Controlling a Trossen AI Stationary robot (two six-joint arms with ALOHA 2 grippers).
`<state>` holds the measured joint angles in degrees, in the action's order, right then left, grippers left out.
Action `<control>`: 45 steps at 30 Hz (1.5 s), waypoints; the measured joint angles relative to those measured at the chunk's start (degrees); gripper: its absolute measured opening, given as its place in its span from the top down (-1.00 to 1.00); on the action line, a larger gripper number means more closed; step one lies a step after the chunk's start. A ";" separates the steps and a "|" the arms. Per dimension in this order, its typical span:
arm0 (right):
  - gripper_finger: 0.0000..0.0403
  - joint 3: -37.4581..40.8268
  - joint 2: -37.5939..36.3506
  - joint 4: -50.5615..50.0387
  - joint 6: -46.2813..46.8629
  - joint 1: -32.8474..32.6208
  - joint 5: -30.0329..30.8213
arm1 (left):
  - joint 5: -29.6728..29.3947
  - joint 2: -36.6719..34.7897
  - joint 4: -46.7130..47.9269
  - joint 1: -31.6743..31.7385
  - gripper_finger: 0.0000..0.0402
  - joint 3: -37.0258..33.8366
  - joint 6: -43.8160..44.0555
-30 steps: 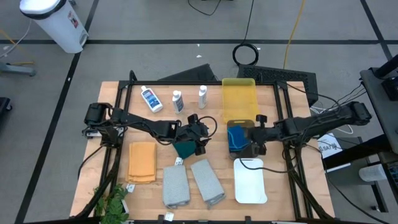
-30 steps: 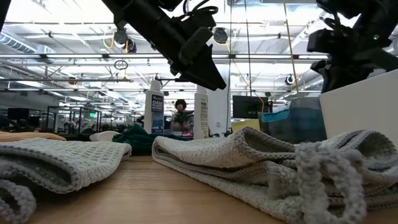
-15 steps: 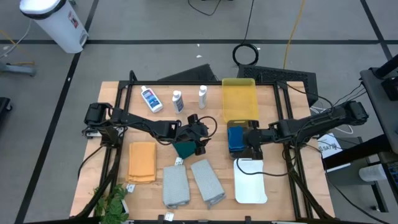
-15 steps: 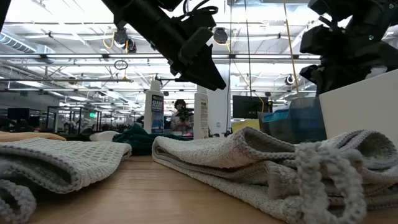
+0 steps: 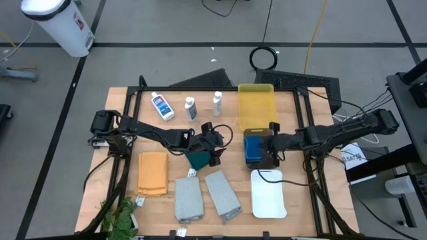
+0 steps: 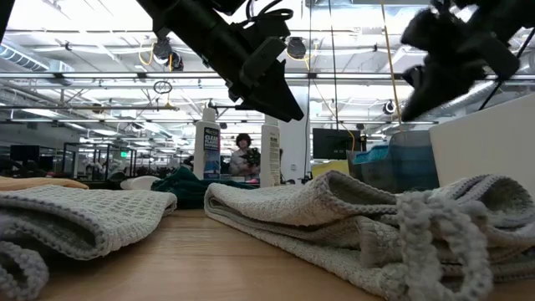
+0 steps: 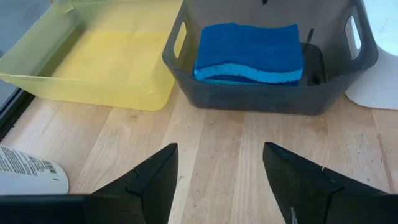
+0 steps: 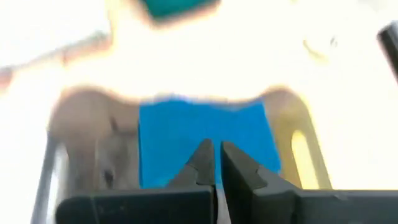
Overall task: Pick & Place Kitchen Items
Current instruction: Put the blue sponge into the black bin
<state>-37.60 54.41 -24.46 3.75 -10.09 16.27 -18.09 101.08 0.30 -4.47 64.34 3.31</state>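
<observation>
Blue sponges [image 5: 252,148] [image 7: 249,53] lie stacked in the dark grey tray [image 7: 267,99]. My right gripper [image 5: 265,148] [image 8: 217,158] hangs shut just above them, slanting down from the table's right, nothing between its fingers. My left gripper [image 5: 220,145] [image 7: 217,155] stands open above the table's middle, pointing at the grey tray. The dark green cloth [image 5: 198,160] lies flat on the wood just below and beside it. Three white bottles [image 5: 191,109] are at the far left. An orange towel [image 5: 152,173] and two grey towels [image 5: 203,197] lie near the front edge.
A yellow tray [image 5: 257,105] sits beyond the grey tray, a white tray [image 5: 269,193] on its near side. One bottle [image 5: 162,107] lies on its side. A green plant [image 5: 117,217] shows at the front left corner. Bare wood lies between the cloth and the grey tray.
My right gripper has tipped upward over the grey tray, its fingers swinging from steeply down to a flatter slant, and has risen slightly. The sponges and the other things have not moved.
</observation>
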 joint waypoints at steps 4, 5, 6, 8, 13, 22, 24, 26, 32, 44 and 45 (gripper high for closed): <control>1.00 0.00 1.29 5.91 -1.81 0.38 -2.33 | 0.00 0.00 -0.04 0.00 -0.19 0.00 0.00; 1.00 -0.02 2.23 6.87 -2.45 0.74 -4.02 | 0.00 0.00 -0.05 0.00 -0.19 0.00 0.00; 1.00 -0.02 3.26 7.11 -2.99 1.10 -5.97 | 0.00 0.00 -0.05 0.00 -0.19 0.00 0.00; 1.00 0.00 5.57 6.97 -3.49 2.16 -9.33 | 0.00 0.00 -0.05 0.00 -0.19 0.00 0.00; 1.00 0.06 12.31 4.80 -4.10 6.14 -13.40 | 0.00 0.00 -0.05 0.00 -0.19 0.00 0.20; 1.00 -0.17 18.99 1.17 -5.94 12.36 -17.78 | 0.00 0.00 0.02 0.00 -0.19 0.00 0.02; 1.00 -0.15 18.89 1.17 -5.96 12.66 -17.77 | 0.00 0.00 0.04 0.00 -0.19 0.00 0.01; 1.00 -0.13 18.09 1.06 -5.95 12.64 -17.58 | 0.00 0.00 0.04 0.00 -0.19 0.00 0.00; 1.00 0.10 13.91 0.66 -5.97 11.70 -16.04 | 0.00 0.00 0.02 0.00 -0.19 0.00 0.00; 1.00 0.51 7.22 5.61 -6.00 11.56 -6.20 | 0.00 0.00 0.00 0.00 -0.19 0.00 0.04; 1.00 0.89 7.53 6.47 -5.96 11.58 -5.79 | 0.00 0.00 0.00 0.00 -0.19 0.00 0.04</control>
<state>-36.71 61.94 -17.99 -2.21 1.49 10.48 -18.09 101.08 0.30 -4.47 64.34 3.36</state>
